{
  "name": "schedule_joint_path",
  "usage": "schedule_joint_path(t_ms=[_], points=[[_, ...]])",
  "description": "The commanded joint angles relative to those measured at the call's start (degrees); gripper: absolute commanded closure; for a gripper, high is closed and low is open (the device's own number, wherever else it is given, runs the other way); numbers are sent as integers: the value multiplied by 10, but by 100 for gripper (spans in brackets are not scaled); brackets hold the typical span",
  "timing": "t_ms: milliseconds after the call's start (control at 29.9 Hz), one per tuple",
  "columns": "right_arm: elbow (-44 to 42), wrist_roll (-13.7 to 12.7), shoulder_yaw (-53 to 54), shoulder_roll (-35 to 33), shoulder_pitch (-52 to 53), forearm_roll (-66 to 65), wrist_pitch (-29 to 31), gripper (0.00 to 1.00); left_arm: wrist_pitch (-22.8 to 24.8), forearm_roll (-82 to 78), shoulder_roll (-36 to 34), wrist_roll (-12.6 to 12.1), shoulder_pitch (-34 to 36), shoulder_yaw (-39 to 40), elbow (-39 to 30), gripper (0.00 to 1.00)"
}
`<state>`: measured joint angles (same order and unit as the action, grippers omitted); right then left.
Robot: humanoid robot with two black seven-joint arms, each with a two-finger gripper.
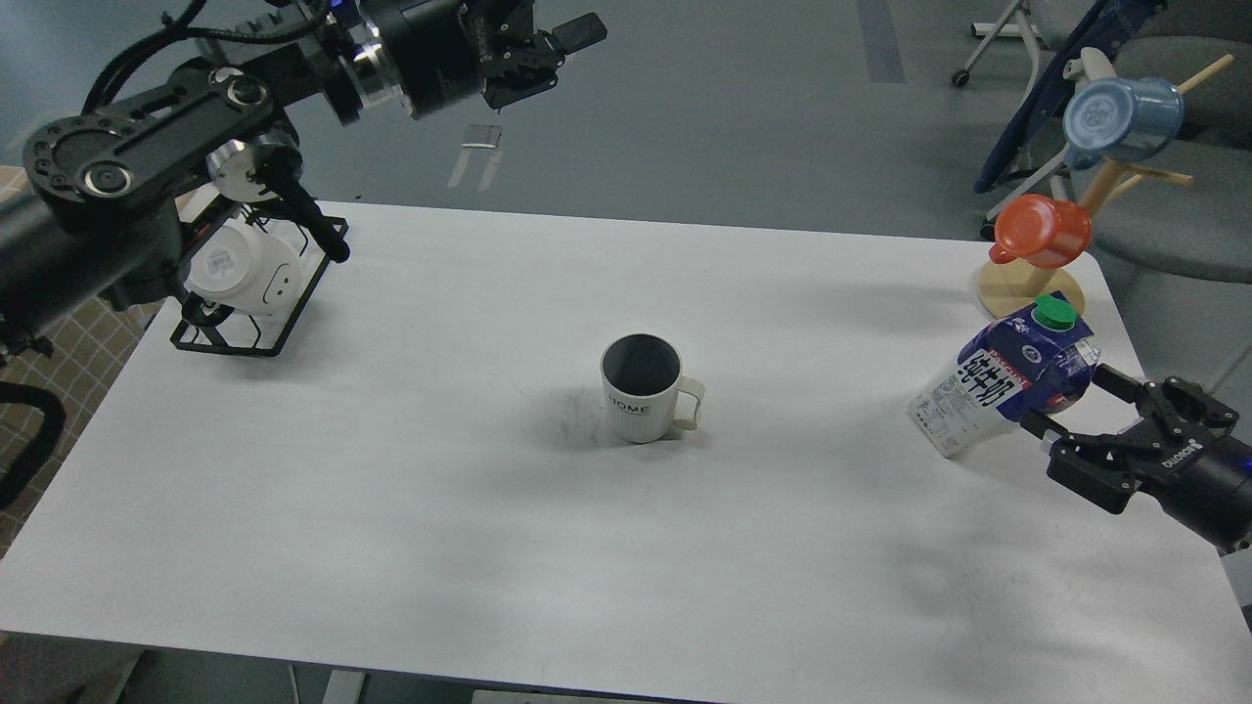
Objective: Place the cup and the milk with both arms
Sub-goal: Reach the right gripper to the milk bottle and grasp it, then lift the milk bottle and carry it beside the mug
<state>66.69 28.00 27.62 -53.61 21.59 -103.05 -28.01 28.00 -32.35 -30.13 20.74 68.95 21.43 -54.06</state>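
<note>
Clearly we read "HOME" on the cup point(641, 388), standing mid-table point(391, 489). Our right gripper point(1066, 401) clasps the tilted milk point(998, 381) with Chinese characters; our left gripper point(548, 49) hangs released.

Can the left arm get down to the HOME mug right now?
Probably yes. The left tool hangs high beyond the table's far edge, holding nothing, and the HOME mug stands alone mid-table with bare tabletop between them. The wire rack sits off to the side.

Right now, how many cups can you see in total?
4: the HOME cup at table centre, a white cup in the black rack far left, orange cup and blue cup on the wooden tree. More may hide behind my left arm.
</note>
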Motion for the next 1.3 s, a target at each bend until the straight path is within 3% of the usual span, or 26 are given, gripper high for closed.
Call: schedule_joint_path(t_ms=[0,234,334,501,568,701,735,1136,1269], points=[[-8,0,1,10,7,0,0,1,0,0,-1,0,-2,0,0,3],[-14,0,1,25,16,0,0,8,0,0,-1,0,-4,1,0,3],[-15,0,1,32,20,0,0,15,0,0,-1,0,-4,1,0,3],[-15,0,1,33,22,-1,0,47,0,0,-3,0,-5,1,-1,3],[-15,0,1,32,22,-1,0,68,0,0,-3,0,-5,1,-1,3],[-13,0,1,32,22,0,0,86,0,0,-3,0,-5,1,-1,3],[-12,0,1,32,22,0,0,100,0,0,-3,0,-5,1,-1,3],[-25,0,-1,61,123,17,0,100,0,0,-3,0,-6,1,-1,3],[-64,0,-18,127,177,16,0,100,0,0,-2,0,-6,1,-1,3]])
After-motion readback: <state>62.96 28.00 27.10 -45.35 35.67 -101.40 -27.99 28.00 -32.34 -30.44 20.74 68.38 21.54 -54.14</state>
